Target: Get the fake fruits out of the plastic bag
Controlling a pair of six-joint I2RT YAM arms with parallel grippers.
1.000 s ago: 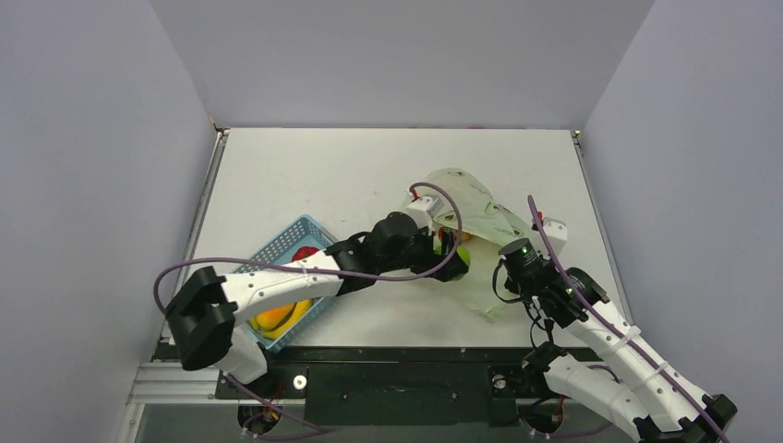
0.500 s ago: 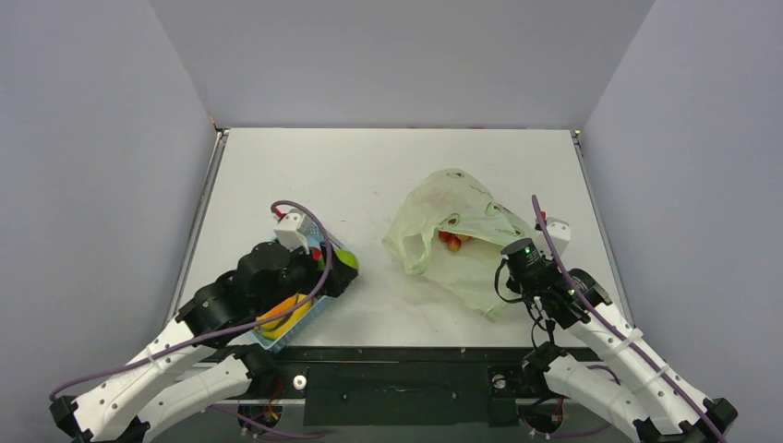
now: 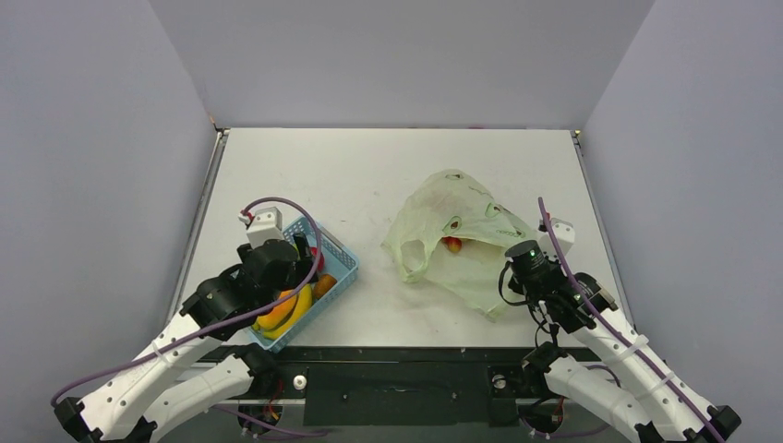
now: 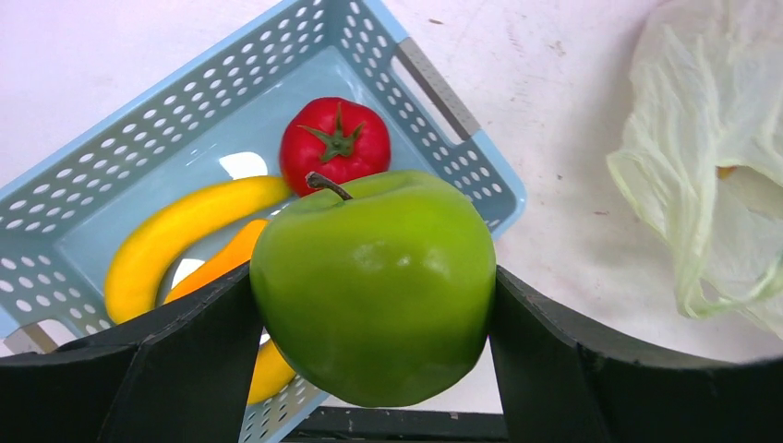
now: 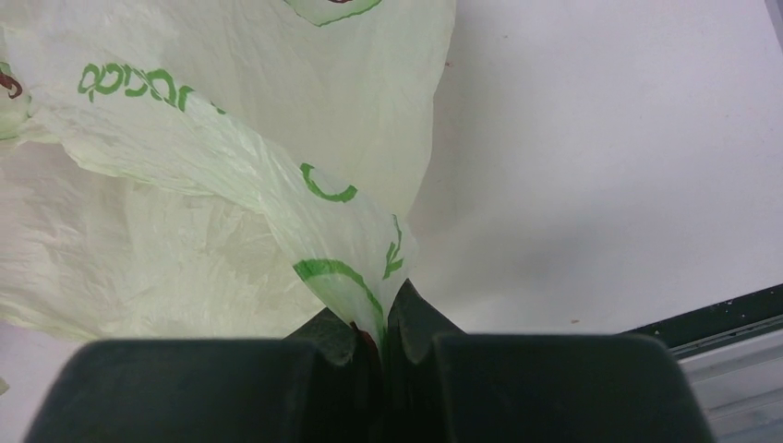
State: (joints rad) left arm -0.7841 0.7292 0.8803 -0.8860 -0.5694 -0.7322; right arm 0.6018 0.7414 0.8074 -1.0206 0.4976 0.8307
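The white tubular left arm [image 3: 157,355] and right arm [image 3: 646,365] have black joint housings [image 3: 268,263], looping purple cables [image 3: 286,201] and matte black jaws.

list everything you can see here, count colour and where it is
green apple: 1, green, held over the basket
tomato: 1, red, in the basket
banana: at least 1, yellow, in the basket
orange fruit: 1, orange, in the basket beside the banana
basket: 1, blue, near left of the table
plastic bag: 1, pale yellow-green with green prints, right side of the table
red fruit: at least 1, red, inside the plastic bag
table: 1, white
left gripper: 1, black, clamping the green apple
right gripper: 1, black, pinching a fold of the plastic bag
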